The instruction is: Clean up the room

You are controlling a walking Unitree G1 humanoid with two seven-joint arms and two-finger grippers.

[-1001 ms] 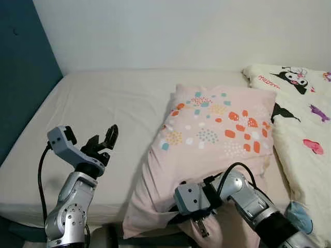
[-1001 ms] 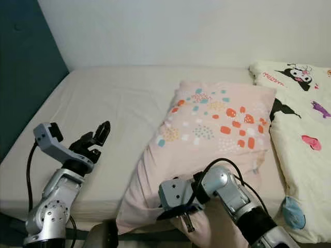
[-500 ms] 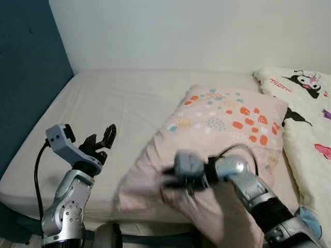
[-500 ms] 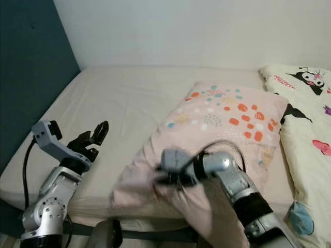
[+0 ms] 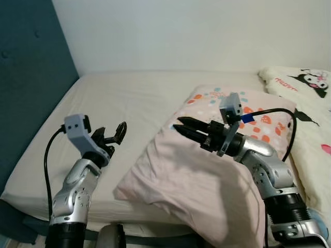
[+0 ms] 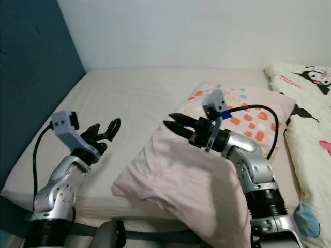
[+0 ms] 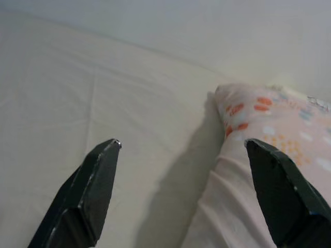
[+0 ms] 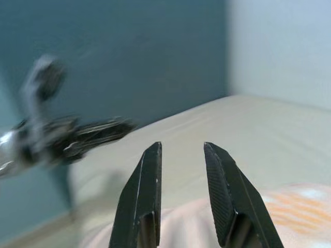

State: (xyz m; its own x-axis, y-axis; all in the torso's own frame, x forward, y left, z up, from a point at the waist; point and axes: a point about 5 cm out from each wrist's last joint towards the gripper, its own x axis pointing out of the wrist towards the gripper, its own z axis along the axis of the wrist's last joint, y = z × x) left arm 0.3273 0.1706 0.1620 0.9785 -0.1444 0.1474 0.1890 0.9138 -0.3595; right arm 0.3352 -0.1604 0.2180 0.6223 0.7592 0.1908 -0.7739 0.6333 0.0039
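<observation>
A pink pillow (image 5: 207, 170) with coloured spots lies on the bed (image 5: 119, 98), its near end spread out and hanging over the bed's front edge. My right gripper (image 5: 179, 124) hovers just above the pillow's left part, pointing left. Its fingers (image 8: 147, 191) stand a little apart, open, with nothing between them. My left gripper (image 5: 115, 132) is held up over the bare sheet to the left of the pillow. It is wide open and empty, and the pillow (image 7: 258, 119) shows beside one fingertip (image 7: 101, 165).
A cream blanket (image 5: 305, 98) with cartoon prints covers the bed's right side. A dark blue wall (image 5: 26, 77) runs along the bed's left edge and a white wall stands behind it. A small blue thing (image 6: 307, 214) lies at the blanket's near end.
My right gripper has let go of the pillow's near edge, risen and swung left above it. The pillow's near left corner has shifted onto the bed. The camera has moved too.
</observation>
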